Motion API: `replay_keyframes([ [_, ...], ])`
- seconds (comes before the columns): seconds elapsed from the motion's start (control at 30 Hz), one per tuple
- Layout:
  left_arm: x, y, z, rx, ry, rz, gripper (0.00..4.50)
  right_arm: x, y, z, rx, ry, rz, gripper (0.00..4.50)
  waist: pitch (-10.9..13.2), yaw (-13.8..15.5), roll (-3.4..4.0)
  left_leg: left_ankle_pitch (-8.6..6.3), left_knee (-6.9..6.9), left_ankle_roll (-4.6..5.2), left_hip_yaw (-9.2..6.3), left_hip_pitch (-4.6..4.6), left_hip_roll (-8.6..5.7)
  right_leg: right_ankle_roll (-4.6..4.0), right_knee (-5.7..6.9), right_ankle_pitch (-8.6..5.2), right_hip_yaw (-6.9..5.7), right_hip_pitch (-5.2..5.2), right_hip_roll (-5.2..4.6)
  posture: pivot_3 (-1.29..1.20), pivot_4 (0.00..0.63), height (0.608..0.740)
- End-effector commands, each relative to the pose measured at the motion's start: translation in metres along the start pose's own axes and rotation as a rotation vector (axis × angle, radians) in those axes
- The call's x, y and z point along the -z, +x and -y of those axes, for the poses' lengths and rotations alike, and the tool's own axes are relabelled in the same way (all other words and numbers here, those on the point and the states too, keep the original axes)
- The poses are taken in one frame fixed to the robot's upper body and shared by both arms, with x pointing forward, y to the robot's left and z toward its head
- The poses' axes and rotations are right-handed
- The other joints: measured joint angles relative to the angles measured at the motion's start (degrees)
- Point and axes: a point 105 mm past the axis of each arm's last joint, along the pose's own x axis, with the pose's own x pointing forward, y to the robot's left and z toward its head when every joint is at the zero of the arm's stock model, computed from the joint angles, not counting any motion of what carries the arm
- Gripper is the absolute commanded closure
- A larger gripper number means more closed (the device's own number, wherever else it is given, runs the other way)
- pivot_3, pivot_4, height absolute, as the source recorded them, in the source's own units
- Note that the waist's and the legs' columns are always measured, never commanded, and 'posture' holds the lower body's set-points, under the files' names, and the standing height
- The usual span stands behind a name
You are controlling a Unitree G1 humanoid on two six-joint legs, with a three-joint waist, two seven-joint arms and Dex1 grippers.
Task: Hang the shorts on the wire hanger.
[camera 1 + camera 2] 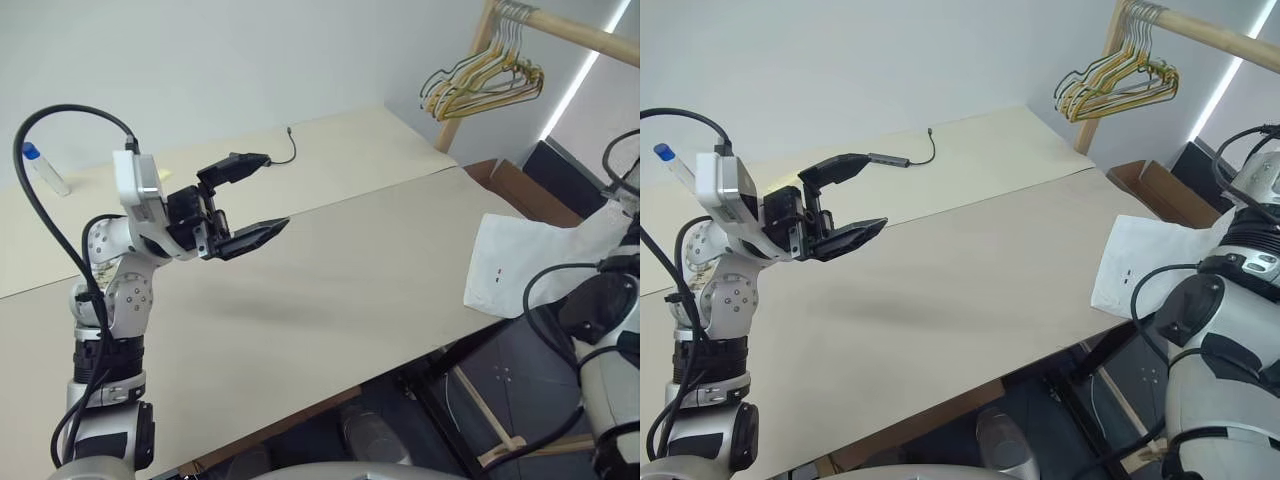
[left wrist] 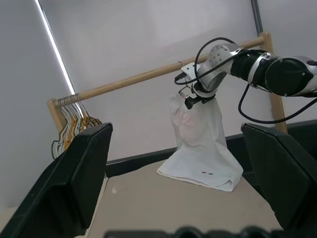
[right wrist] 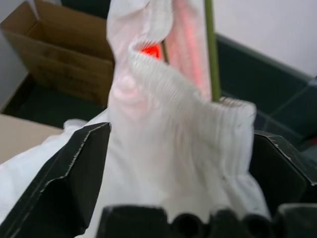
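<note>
The white shorts (image 1: 520, 265) lie with their lower part on the table's right corner. Their top rises to my right gripper (image 2: 192, 96), close under the wooden rail. In the right wrist view that gripper (image 3: 181, 130) stands open, its fingers (image 3: 74, 173) wide apart. The gathered waistband (image 3: 188, 94), tinged pink, bunches between them. A thin olive wire (image 3: 210, 49), seemingly part of the wire hanger, runs straight behind the waistband; fabric hides the rest. My left gripper (image 1: 272, 192) hovers open and empty over the table's left half, far from the shorts.
A wooden rack (image 1: 585, 35) at the back right carries a bunch of yellowish hangers (image 1: 485, 80). A cardboard box (image 1: 520, 185) sits on the floor beyond the table's right end. A blue-capped bottle (image 1: 45, 170) and a dark cable (image 1: 285, 150) lie at the table's far side.
</note>
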Motion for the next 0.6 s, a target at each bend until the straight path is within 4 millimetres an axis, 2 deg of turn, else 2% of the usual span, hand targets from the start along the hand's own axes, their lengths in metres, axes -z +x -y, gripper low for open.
replay_keyframes([
  [0.03, -0.011, 0.002, 0.001, 0.009, 0.048, 0.025, 0.0, -0.028, -0.014, 0.007, 0.071, 0.002, 0.164, 0.02, 0.0, 0.18, 0.0, 0.0, 0.0, 0.0, 0.0, 0.0, 0.0, 0.0, 0.0, 0.0, 0.0, 0.0, 0.0, -0.15, 0.0, 0.74],
  [0.17, -0.011, 0.002, 0.001, 0.007, 0.05, 0.027, 0.0, -0.049, -0.033, 0.008, 0.164, -0.063, 0.354, 0.02, 0.0, 0.47, 0.01, 0.0, 0.0, 0.0, 0.0, -0.01, 0.0, 0.02, 0.0, -0.01, 0.0, 0.0, 0.0, -0.15, 0.0, 0.74],
  [0.23, -0.012, 0.001, 0.001, 0.005, 0.05, 0.033, 0.0, -0.064, -0.05, 0.004, 0.185, -0.088, 0.522, 0.02, 0.01, 0.5, 0.02, 0.0, 0.0, 0.0, 0.0, -0.01, 0.0, 0.03, 0.0, -0.01, 0.01, -0.01, -0.01, -0.14, 0.0, 0.74],
  [0.43, -0.013, -0.001, 0.001, -0.008, 0.051, 0.036, 0.0, -0.081, -0.076, -0.008, 0.163, -0.115, 0.751, 0.02, 0.02, 0.68, 0.02, 0.0, 0.0, 0.0, -0.01, -0.04, 0.0, 0.04, -0.01, -0.01, 0.0, -0.04, -0.01, -0.12, 0.0, 0.74],
  [0.6, -0.01, -0.018, -0.003, -0.08, 0.063, -0.038, 0.0, -0.084, -0.108, -0.052, -0.037, -0.224, 0.962, 0.02, 0.02, 0.63, 0.03, 0.0, -0.01, 0.0, -0.01, 0.0, 0.02, 0.04, 0.0, -0.01, 0.02, -0.04, 0.01, -0.1, 0.0, 0.74],
])
